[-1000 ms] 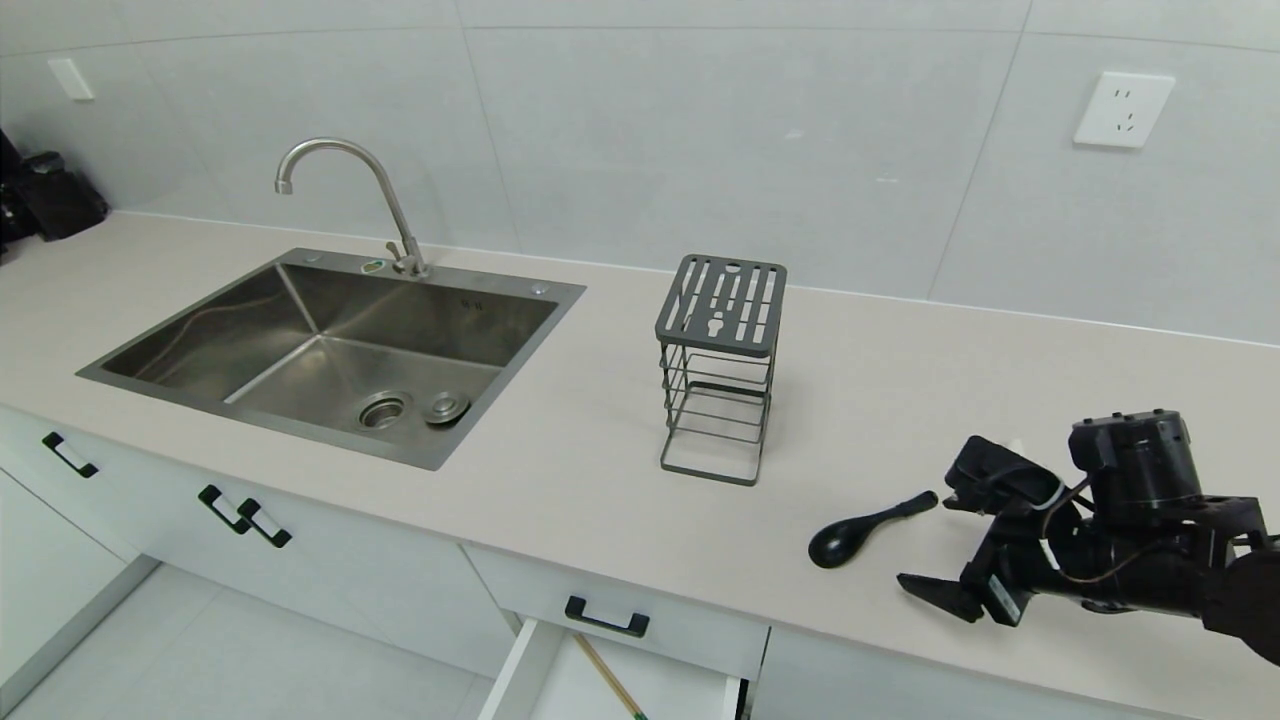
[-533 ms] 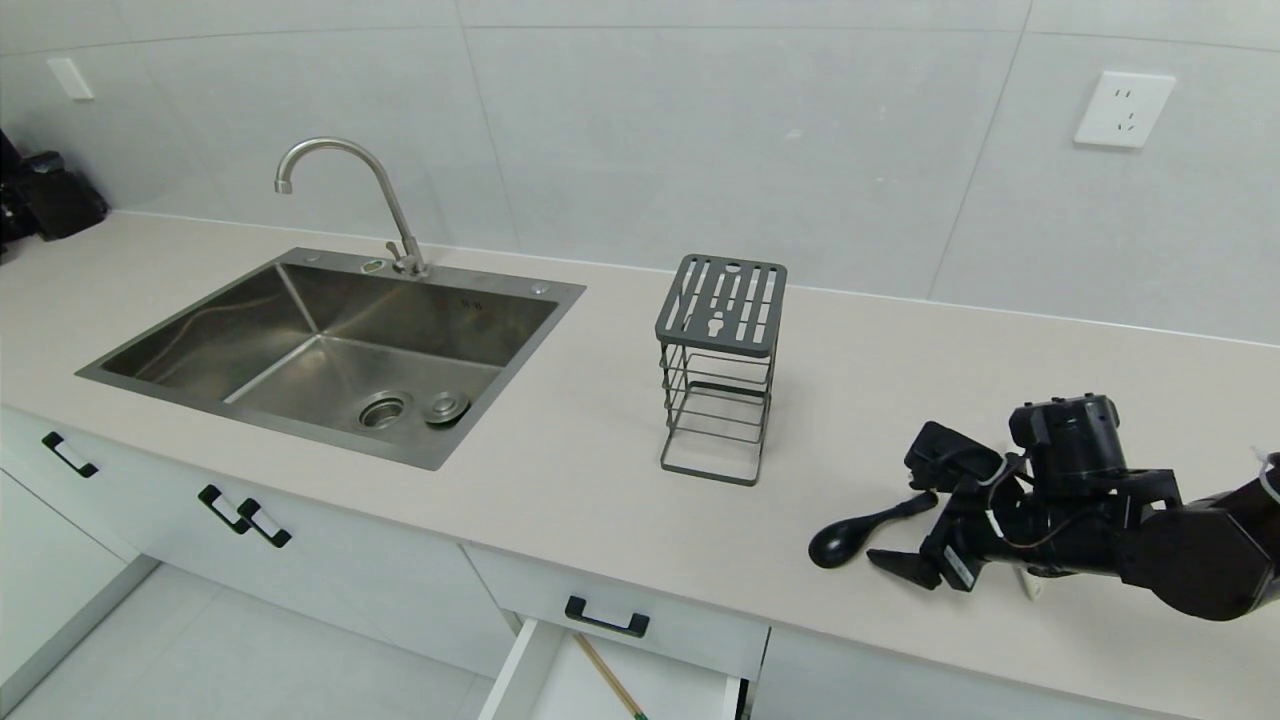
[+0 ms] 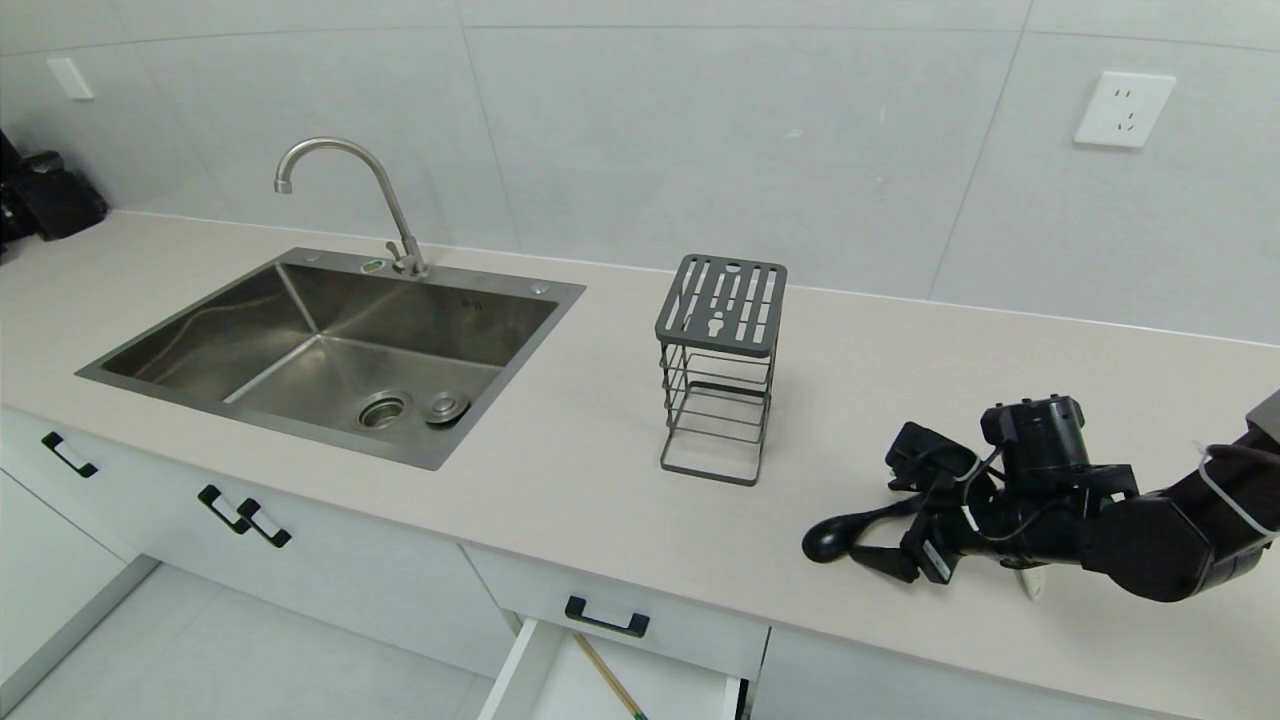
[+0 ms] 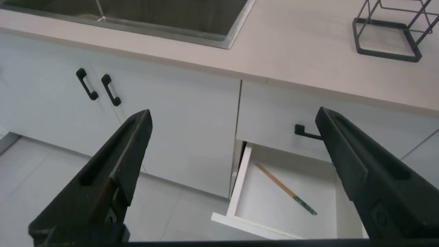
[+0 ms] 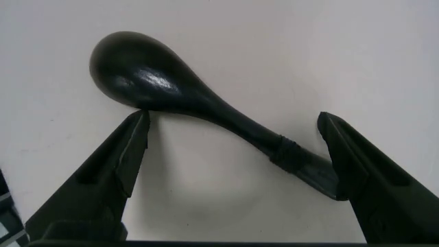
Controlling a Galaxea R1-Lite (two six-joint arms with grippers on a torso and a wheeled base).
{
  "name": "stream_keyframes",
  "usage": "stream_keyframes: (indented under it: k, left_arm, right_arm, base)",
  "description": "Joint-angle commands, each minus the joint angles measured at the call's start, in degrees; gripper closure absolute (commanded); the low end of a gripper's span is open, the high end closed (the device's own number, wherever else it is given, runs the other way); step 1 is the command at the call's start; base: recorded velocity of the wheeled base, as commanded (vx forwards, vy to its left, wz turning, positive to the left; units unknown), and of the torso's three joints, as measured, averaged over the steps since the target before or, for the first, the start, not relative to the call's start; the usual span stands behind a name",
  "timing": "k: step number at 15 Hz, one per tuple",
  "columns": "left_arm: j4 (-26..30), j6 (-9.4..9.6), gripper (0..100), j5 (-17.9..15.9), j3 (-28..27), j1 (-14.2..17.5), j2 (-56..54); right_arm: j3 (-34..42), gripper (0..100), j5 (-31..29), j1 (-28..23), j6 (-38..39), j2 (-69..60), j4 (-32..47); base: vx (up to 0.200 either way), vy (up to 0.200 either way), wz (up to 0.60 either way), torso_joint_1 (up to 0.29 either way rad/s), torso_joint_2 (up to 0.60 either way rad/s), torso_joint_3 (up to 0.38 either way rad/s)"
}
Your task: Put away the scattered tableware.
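Item 1. Glossy black spoon with an oval bowl (image 3: 845, 530) (image 5: 164, 79): lies flat on the pale beige worktop (image 3: 560, 470), near its front edge at the right, bowl pointing left.

Item 2. Right hand (image 3: 895, 520) (image 5: 240, 137): low over the spoon's handle, fingers spread, one on each side of it and one of them against its end.

Item 3. Left hand (image 4: 233, 144): fingers spread wide, holding nothing, out in front of the white cabinets.

Item 4. White drawer (image 3: 560, 680) (image 4: 288, 206): pulled open beneath the worktop, with one wooden chopstick with a green tip (image 3: 605, 685) (image 4: 285, 189) inside.

Item 5. Dark grey wire rack with a slotted top (image 3: 720, 370): upright mid-worktop, well apart from the spoon.

Item 6. Stainless steel sink (image 3: 420, 320) with curved tap (image 3: 385, 195): far left. A small mark on its far wall is too small to read.

Item 7. White wall socket (image 3: 1123, 108): far right, no legible writing.
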Motion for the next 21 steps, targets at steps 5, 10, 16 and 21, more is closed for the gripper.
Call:
stream_keyframes:
  k: [5, 10, 16, 21]
  left_arm:
    - [0.0, -0.08, 0, 0.0, 0.0, 0.0, 0.0]
    - [0.0, -0.08, 0, 0.0, 0.0, 0.0, 0.0]
    - [0.0, 0.0, 0, 0.1, 0.0, 0.0, 0.0]
    - [0.0, 0.0, 0, 0.1, 0.0, 0.0, 0.0]
  right_arm:
    - [-2.3, 0, 0.9, 0.7, 0.1, 3.0, -0.1]
    - [-2.2, 100, 1.0, 1.8, -0.1, 2.8, -0.1]
    - [1.5, 100, 1.0, 4.3, 0.0, -2.8, -2.6]
    - [6.7, 100, 0.6, 6.6, 0.7, -8.9, -3.1]
  base:
    - [0.0, 0.0, 0.0, 0.0, 0.0, 0.0]
    - [0.0, 0.0, 0.0, 0.0, 0.0, 0.0]
    - [0.0, 0.0, 0.0, 0.0, 0.0, 0.0]
    - [0.0, 0.0, 0.0, 0.0, 0.0, 0.0]
